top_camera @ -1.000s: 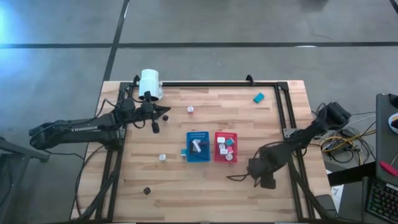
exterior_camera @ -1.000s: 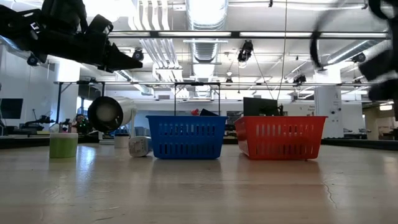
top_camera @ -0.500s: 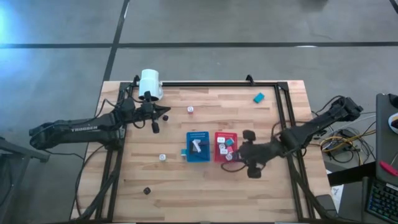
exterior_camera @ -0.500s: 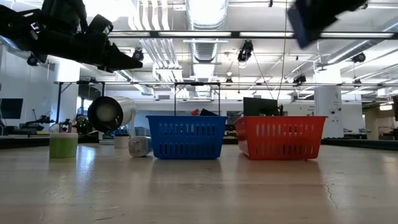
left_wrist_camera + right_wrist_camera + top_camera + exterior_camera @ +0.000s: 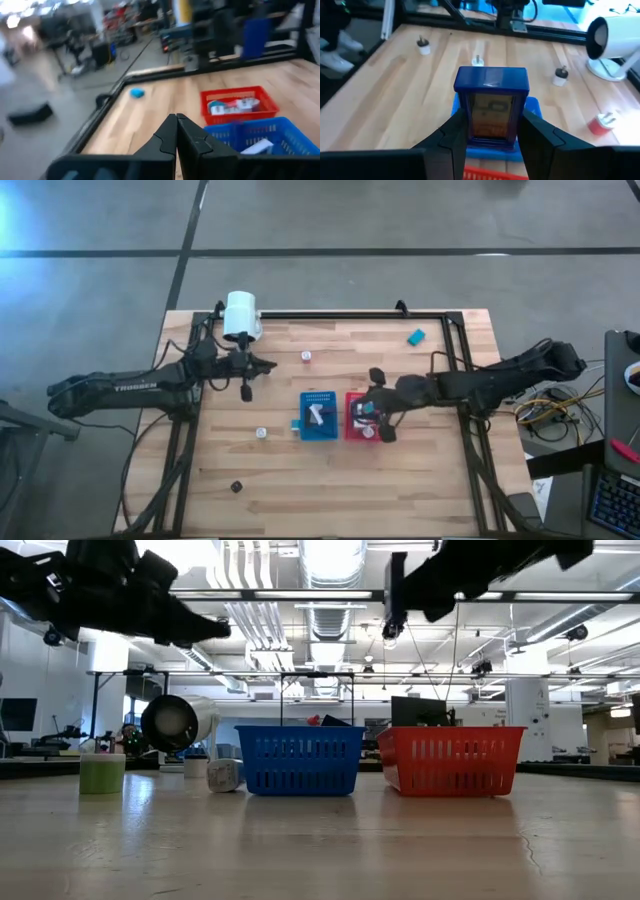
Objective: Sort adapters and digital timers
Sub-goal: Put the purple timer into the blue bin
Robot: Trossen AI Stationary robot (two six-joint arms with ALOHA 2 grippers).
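"TROSSEN" lettering, white, on the left arm (image 5: 130,387)

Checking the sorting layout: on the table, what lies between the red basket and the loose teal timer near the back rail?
In the high view, only bare wood lies between the red basket and the teal timer; the right gripper hangs over the basket.

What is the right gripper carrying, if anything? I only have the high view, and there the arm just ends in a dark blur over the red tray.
Observer: In its wrist view the right gripper holds a blue digital timer upright between its fingers, pale screen facing the camera.
Operator: Anything in the trays yet?
Observer: The left wrist view shows pale pieces in the red tray and one in the blue tray.
Operator: And the left gripper?
Observer: The left gripper is shut and empty, above the table.
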